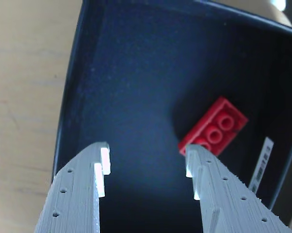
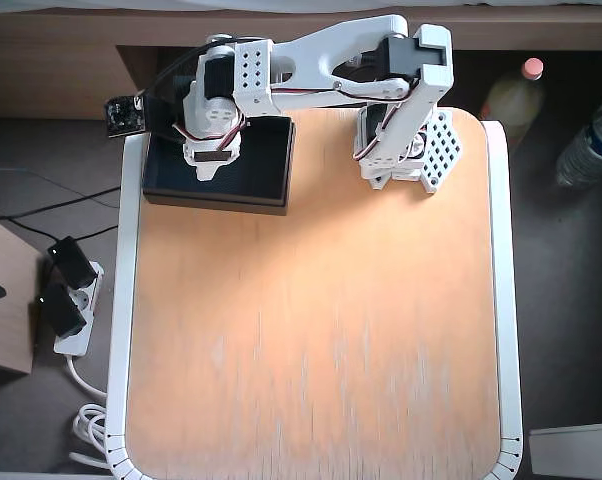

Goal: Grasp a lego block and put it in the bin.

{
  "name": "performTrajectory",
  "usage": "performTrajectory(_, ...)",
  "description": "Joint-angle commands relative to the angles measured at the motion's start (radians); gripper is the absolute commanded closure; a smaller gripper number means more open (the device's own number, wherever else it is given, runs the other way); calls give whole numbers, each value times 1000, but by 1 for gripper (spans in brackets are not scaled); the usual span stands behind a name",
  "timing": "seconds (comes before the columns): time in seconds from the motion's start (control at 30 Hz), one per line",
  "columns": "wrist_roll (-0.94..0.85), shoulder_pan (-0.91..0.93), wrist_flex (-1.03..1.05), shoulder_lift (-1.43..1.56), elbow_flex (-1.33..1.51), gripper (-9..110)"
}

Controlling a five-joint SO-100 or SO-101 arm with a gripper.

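In the wrist view the red lego block (image 1: 215, 126) lies on the dark floor of the black bin (image 1: 73, 73), studs down, just beyond my right fingertip. My gripper (image 1: 146, 167) hangs over the bin, open, with only the bin floor between its grey fingers (image 1: 83, 194). A white label strip (image 1: 261, 162) shows on the bin's right wall. In the overhead view the bin (image 2: 256, 180) sits at the table's back left corner, with the arm's wrist above it hiding the gripper tips and the block.
The wooden table (image 2: 321, 330) with its white rim stretches in front of the bin. The arm's base (image 2: 411, 150) stands at the back, right of the bin. Bottles (image 2: 591, 140) stand off the table at the right, a power strip (image 2: 66, 300) at the left.
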Motion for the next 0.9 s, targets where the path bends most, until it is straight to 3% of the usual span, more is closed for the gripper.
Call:
performTrajectory(0.0, -31, -25, -23, 106, -138, 85)
performTrajectory(0.3, -175, -195, -21, 339, -137, 86)
performTrajectory(0.47, -227, -310, 0, 462, -137, 97)
performTrajectory(0.87, -204, -620, 80, 715, -135, 101)
